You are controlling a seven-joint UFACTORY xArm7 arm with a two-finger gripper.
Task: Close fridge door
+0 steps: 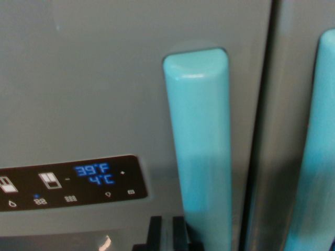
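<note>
Black gripper (167, 238) parts are seen at the six o'clock edge of the wrist view: two dark upright fingers (155, 232) with a narrow grey gap between them. Only their tips are in frame, and whether the claw is spread or pressed together cannot be told. Nothing is seen held between them.

Just beside the fingers, toward five o'clock, the lower run of a turquoise handle (201, 151) is noted. It rises from the bottom edge to a rounded top well above the centre of the frame. A soft shadow is cast across its lower half.

Behind the handle, the grey fridge door (104, 78) fills the frame from nine o'clock through twelve o'clock. At seven o'clock on that door a black control panel (68, 183) is set, tilted slightly. Blue figures reading 39°F and 4°C are shown on it, with small white icons around them.

At one to five o'clock a dark vertical seam (260, 130) is seen, separating the door from a second grey door (293, 104). At three o'clock a second turquoise handle (316, 157) is partly cut by the frame edge. The two door faces appear roughly level at the seam, though this cannot be confirmed from this view.
</note>
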